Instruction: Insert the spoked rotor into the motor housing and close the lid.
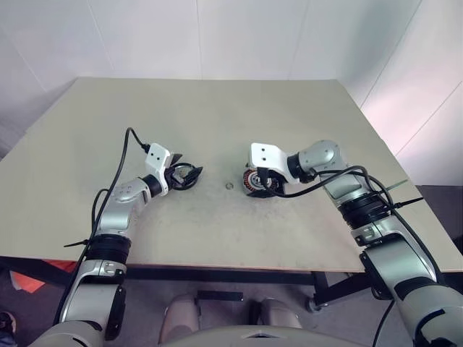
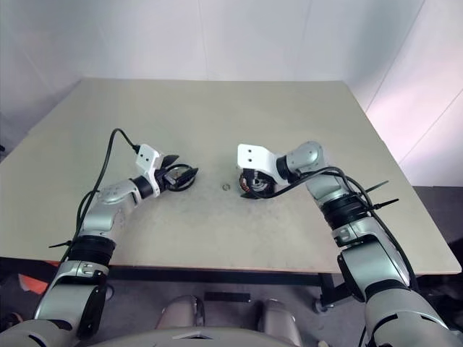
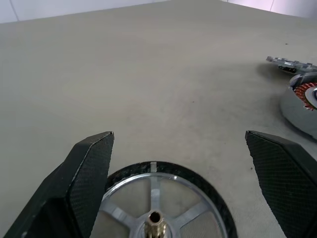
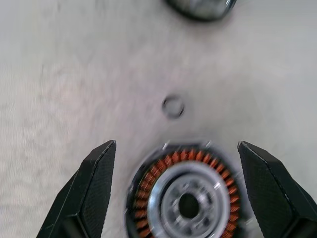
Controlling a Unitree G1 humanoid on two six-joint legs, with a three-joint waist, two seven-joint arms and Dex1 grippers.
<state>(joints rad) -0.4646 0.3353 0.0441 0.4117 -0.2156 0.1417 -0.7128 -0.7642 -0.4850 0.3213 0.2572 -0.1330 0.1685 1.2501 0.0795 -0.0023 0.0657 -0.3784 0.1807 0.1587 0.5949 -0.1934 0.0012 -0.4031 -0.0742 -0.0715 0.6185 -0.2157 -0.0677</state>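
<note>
Spoked rotor (image 3: 158, 203), flat on the table (image 1: 217, 116) between the spread fingers of the left gripper (image 3: 188, 178), positioned for a grasp not yet made. Right gripper (image 4: 178, 191), fingers wide and holding nothing, hangs above the motor housing (image 4: 185, 196), copper windings upward to receive the rotor. Small washer (image 4: 173, 106) lies between housing and rotor

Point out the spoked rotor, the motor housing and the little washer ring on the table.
spoked rotor (image 3: 163, 198): left wrist view, on a silver spoke.
motor housing (image 4: 184, 157): right wrist view, on the copper windings.
washer ring (image 4: 173, 106): right wrist view, on the ring's rim.
</note>
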